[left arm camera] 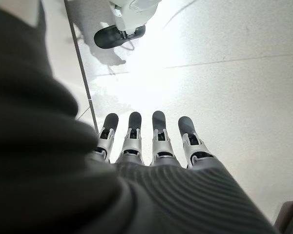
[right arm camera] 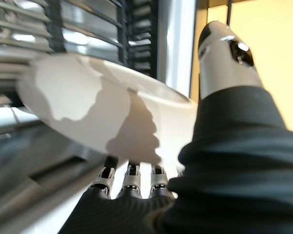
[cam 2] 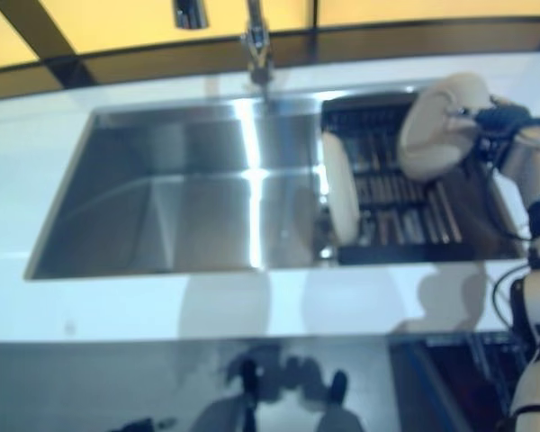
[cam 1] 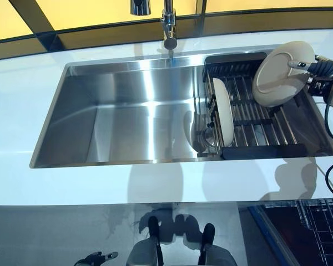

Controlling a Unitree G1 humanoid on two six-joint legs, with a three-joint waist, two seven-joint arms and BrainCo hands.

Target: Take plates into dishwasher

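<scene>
Cream plate (cam 1: 282, 72) between open fingers of right hand (cam 1: 316, 67), not yet gripped.

No text, label, brand, number or sign can be read in any of the views. No lettering is seen on the steel sink (cam 1: 127, 111), on the faucet (cam 1: 168, 27), on the white counter (cam 1: 22, 83), on the dark dish rack (cam 1: 255, 119) or on the pale plates (cam 1: 282, 72). No marking is made out on the floor in the left wrist view, and nothing legible is shown on the hand covers in either wrist view.
</scene>
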